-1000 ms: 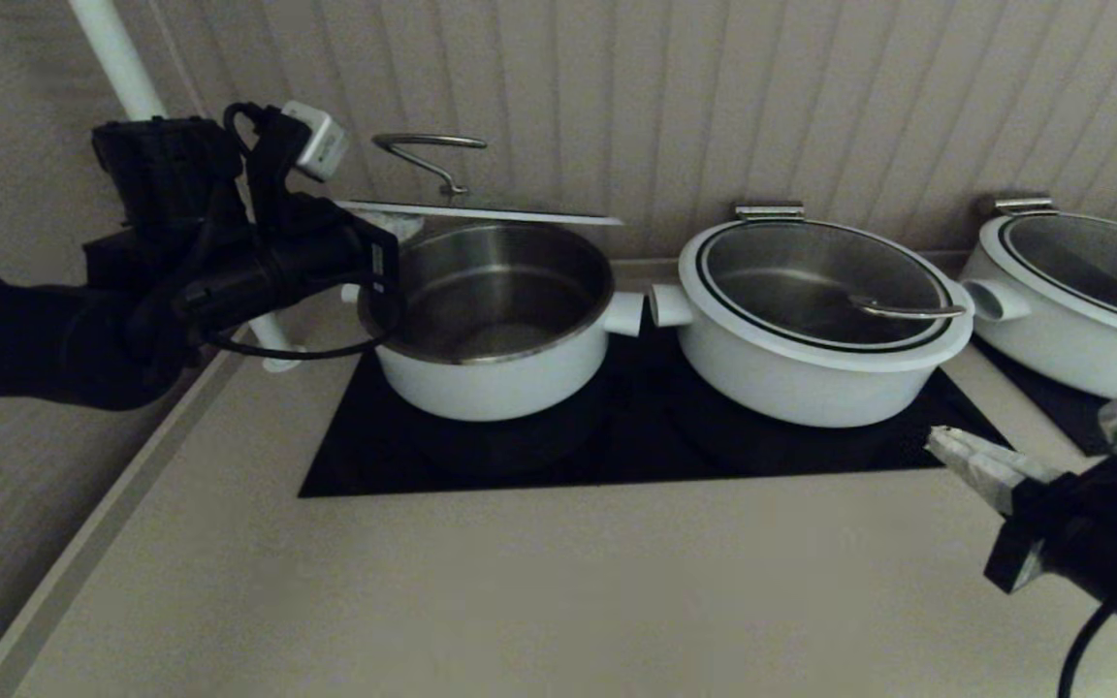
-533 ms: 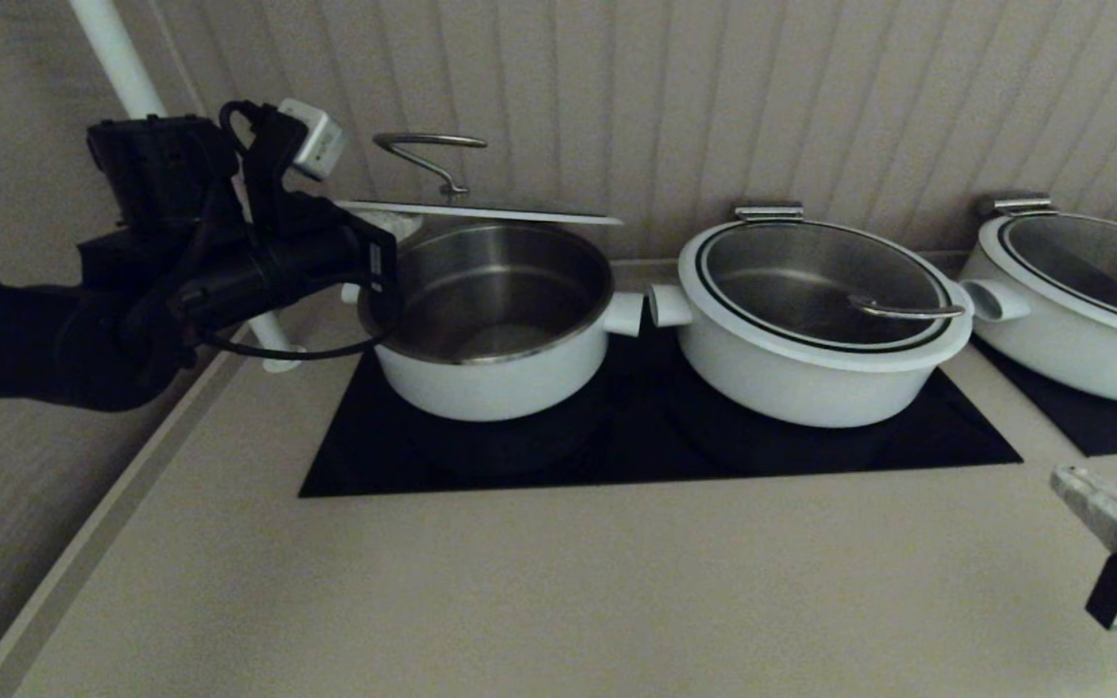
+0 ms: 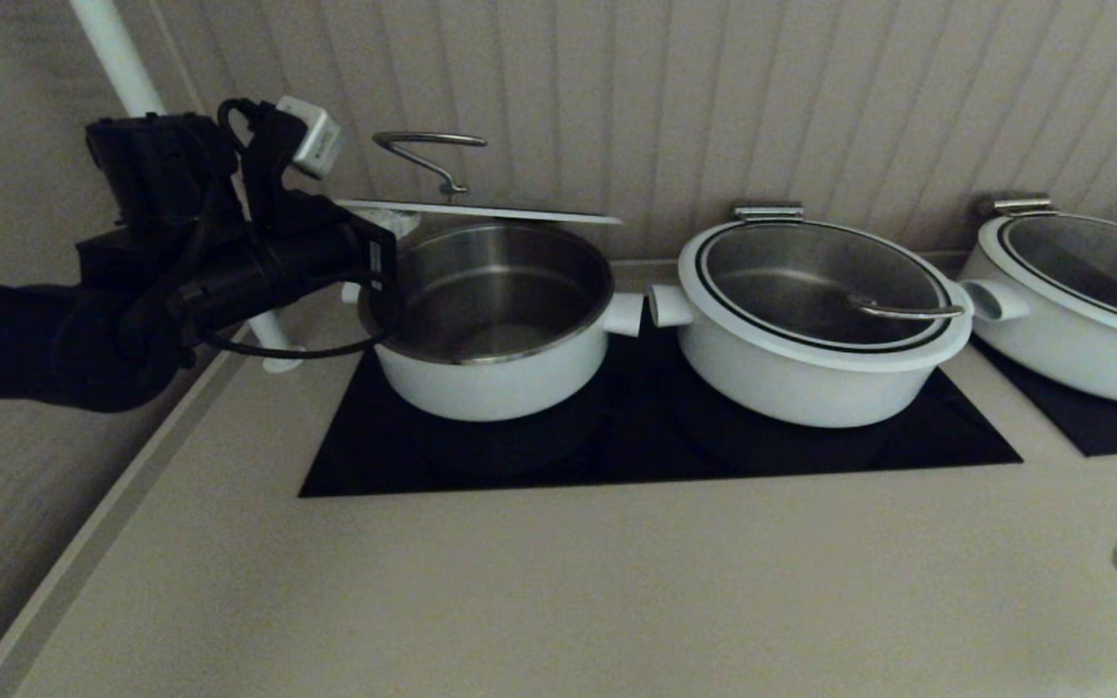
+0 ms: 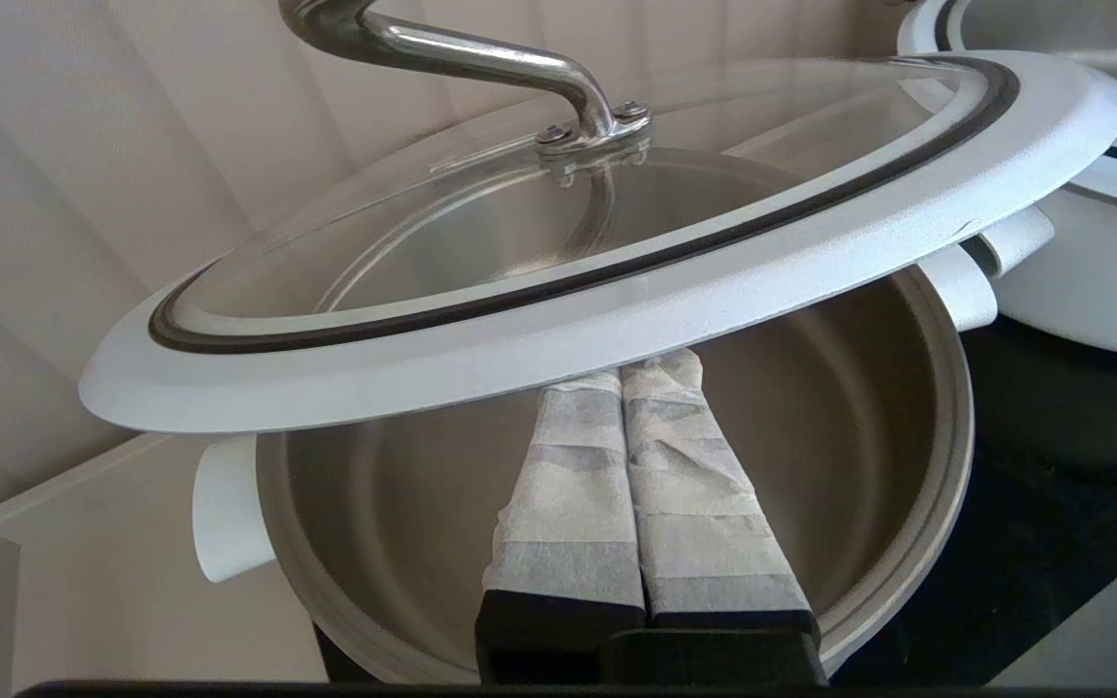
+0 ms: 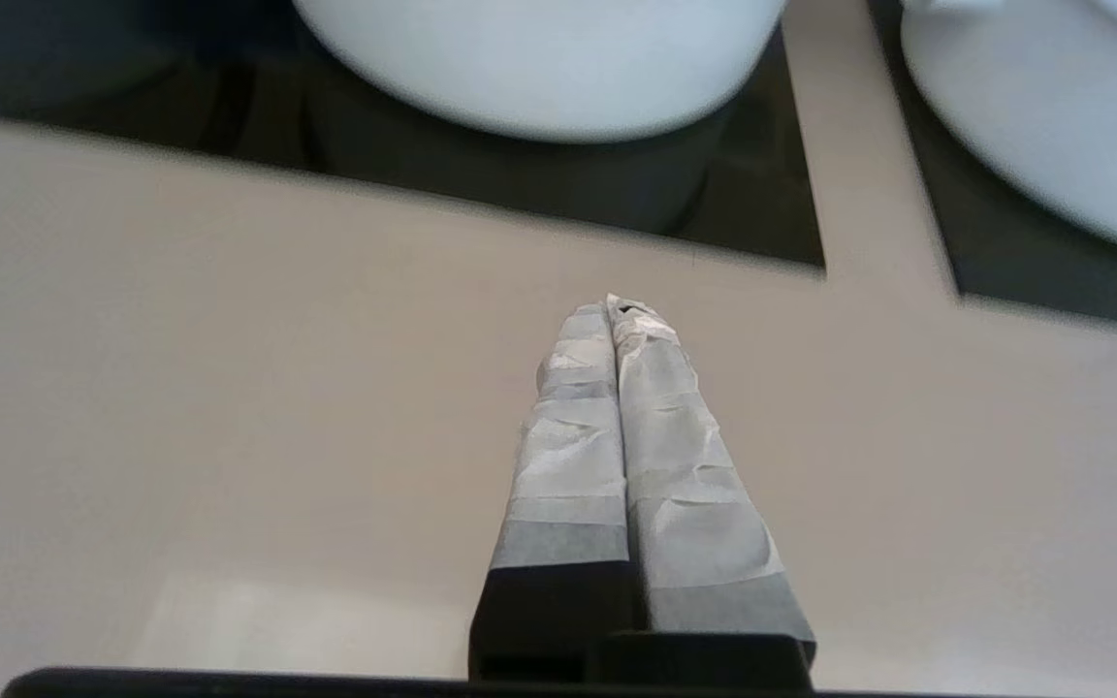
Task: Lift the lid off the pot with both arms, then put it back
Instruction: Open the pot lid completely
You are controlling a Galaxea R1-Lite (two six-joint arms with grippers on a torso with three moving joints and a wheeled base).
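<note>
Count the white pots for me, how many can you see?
3. The pot on the left is open, with its lid raised above. The wider pot sits in the middle. A third pot is cut off at the right edge.

Layout, countertop (image 3: 558,591) against panelled wall (image 3: 714,97):

- On the countertop, a cooktop (image 3: 655,451); further right, a second cooktop (image 3: 1116,436).
- On the first cooktop, left: the pot (image 3: 491,373), uncovered. Right, just beside it (stub handles nearly meeting): a wider pot (image 3: 811,373), covered by its own lid (image 3: 815,281).
- On the second cooktop, at the far right: a third pot (image 3: 1072,334), also lidded.
- Above the pot's rear rim: the lid (image 3: 481,211), tilted, front edge propped up, far edge down at the back.
- Left of the pot, beside the lid's edge: left gripper (image 4: 641,373), fingertips under the rim.
- Behind the left arm: a pole (image 3: 117,48), foot on the countertop.
- Near right corner, over bare countertop: right gripper (image 5: 614,308).
</note>
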